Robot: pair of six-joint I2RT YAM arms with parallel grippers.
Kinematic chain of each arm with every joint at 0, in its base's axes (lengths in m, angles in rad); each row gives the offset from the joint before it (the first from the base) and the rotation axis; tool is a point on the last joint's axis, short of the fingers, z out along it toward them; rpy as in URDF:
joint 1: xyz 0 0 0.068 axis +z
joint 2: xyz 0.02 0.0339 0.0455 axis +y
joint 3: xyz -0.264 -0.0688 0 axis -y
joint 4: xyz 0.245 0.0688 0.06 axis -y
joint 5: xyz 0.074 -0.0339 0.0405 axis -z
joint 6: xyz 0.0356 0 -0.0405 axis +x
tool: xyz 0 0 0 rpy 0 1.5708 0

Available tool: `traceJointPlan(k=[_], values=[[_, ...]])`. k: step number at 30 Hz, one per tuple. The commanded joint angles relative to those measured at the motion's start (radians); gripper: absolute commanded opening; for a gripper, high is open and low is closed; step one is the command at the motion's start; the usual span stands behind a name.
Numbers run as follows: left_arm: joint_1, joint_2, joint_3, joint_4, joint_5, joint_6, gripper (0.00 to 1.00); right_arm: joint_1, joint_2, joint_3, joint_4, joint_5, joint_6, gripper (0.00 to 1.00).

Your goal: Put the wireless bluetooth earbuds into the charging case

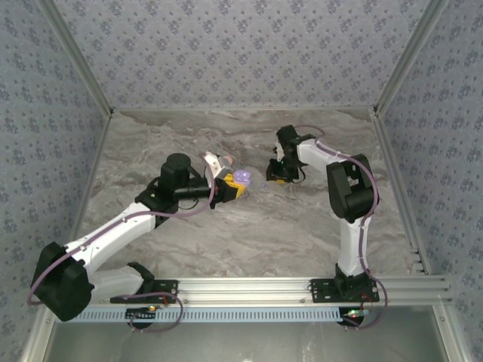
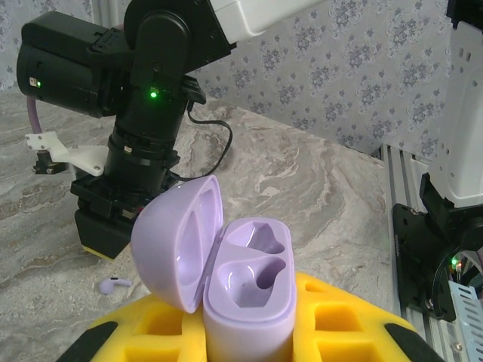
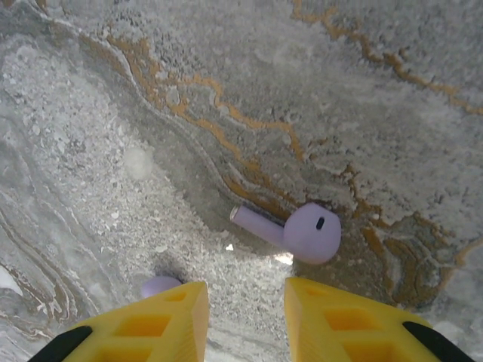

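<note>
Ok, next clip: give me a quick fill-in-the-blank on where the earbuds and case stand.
1. The left gripper holds the charging case with its lid swung ____.
2. Both wells of the case are ____.
3. The purple earbud ahead of the right gripper lies on the ____.
Missing: open; empty; table.

One lilac earbud (image 3: 294, 230) lying flat, lilac case (image 2: 249, 302) open, empty
</note>
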Motion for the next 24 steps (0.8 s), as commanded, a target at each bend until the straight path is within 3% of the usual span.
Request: traceJointPlan(k=[1,10,24], values=[[-0.005,-0.022,0.004,0.024,0.001,0.002,0.11,-0.009,0.032,0.048,-0.023,0.016,0.014,0.36],[-0.004,-0.02,0.005,0.022,-0.004,0.001,0.11,-0.012,0.076,0.117,-0.074,0.056,-0.006,0.43],[-0.005,-0.018,0.007,0.02,-0.009,0.001,0.11,0.009,0.151,0.218,-0.145,0.087,-0.051,0.39]])
